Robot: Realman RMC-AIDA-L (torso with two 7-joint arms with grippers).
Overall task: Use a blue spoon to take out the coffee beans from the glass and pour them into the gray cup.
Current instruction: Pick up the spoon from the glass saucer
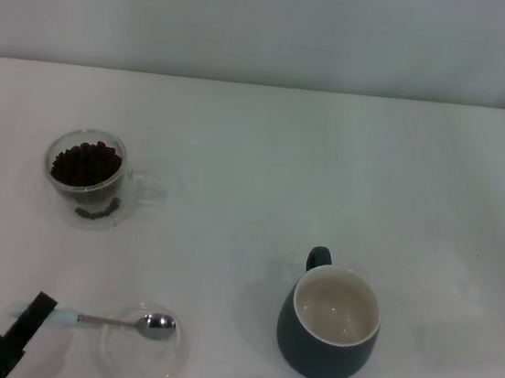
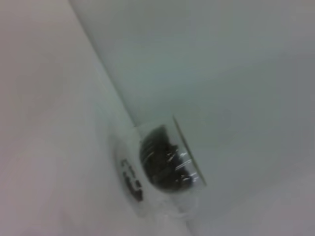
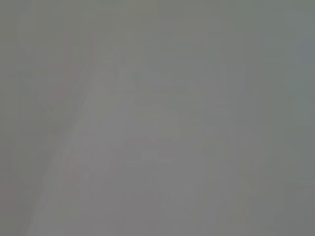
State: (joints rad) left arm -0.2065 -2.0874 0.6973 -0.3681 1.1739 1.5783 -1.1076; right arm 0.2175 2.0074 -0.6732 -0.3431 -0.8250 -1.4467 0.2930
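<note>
Head view shows the glass (image 1: 85,175) at the far left of the white table (image 1: 330,162), holding a heap of dark coffee beans (image 1: 86,164) that fills it close to the rim; its clear handle points right. My left wrist view catches the same glass (image 2: 165,164) from the side, beans (image 2: 165,164) dark behind the clear wall. The gray cup (image 1: 330,325) stands near and right of centre, well apart from the glass, its cream inside bare, its loop handle turned to the far side. Near me on the left lies a flat clear glass dish (image 1: 142,349), and the blue spoon (image 1: 116,322) rests across its far rim, metal bowl over the dish, pale handle reaching left. My left gripper (image 1: 29,323) comes in from the near left corner, its dark tip right at the end of the spoon's handle; whether it is clamped on the handle or how wide it stands, I cannot tell. My right gripper is out of sight, and its wrist view gives only a blank grey blur.
</note>
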